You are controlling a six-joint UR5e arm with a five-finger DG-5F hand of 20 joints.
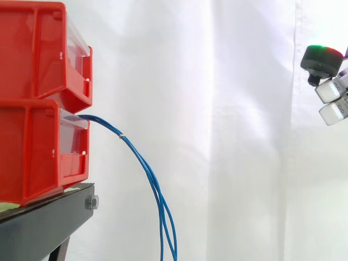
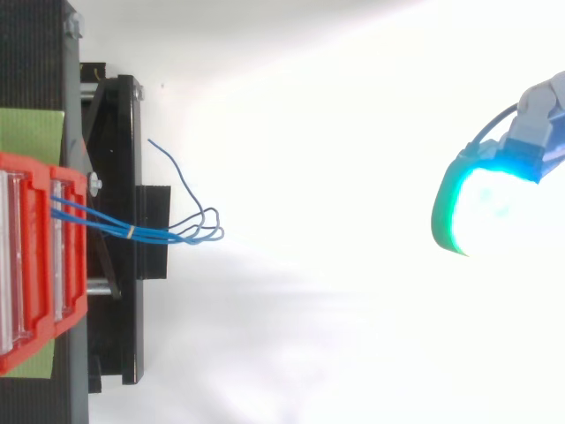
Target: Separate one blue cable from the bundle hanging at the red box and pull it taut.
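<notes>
A bundle of thin blue cables (image 1: 155,185) spills from the clear-fronted lower red bin (image 1: 32,152), cinched by a pale band (image 1: 123,136), and droops in a smooth arc past the matte black stand (image 1: 43,217). From above, the strands fan into loose loops and one stray end curls away. The robot hand (image 1: 322,61), glowing cyan and green, hangs well apart before the creased white curtain (image 1: 217,109). Whether it is released or clenched cannot be told; it touches nothing.
</notes>
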